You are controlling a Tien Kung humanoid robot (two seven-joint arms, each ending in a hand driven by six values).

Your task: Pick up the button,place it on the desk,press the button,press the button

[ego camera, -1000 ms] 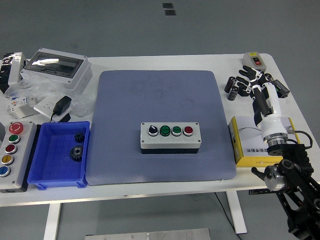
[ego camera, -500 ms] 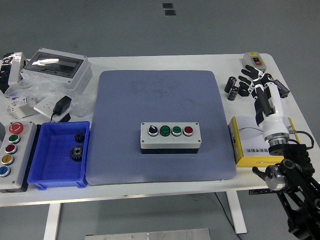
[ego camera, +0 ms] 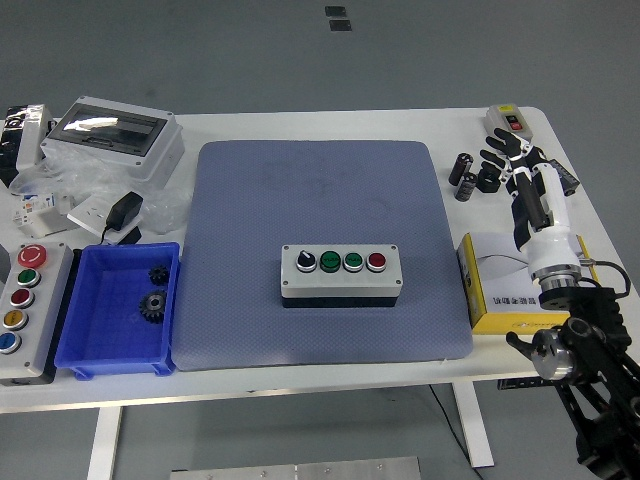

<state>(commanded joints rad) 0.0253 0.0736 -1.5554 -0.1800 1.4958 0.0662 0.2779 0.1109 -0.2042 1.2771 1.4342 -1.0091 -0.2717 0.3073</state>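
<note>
Fingers (ego camera: 497,150) of our right hand (ego camera: 518,170) are spread apart and hold nothing, reaching over the table's (ego camera: 300,128) far right corner just short of a small grey switch box (ego camera: 507,119). Going left to right: at the near left edge we see a grey control box (ego camera: 27,308) with coloured buttons, then a blue bin (ego camera: 95,350) holding two dark gears (ego camera: 152,304); behind them, at the far left corner, sits a grey enclosure (ego camera: 120,138) with a clear lid. A blue mat (ego camera: 300,200) covers the middle of the table, and on its near half rests the button box (ego camera: 341,275), upright, showing a black knob, two green buttons and a red one. Right of the mat lie black cylinders (ego camera: 463,175) and a yellow carton (ego camera: 495,285) under our forearm.
</note>
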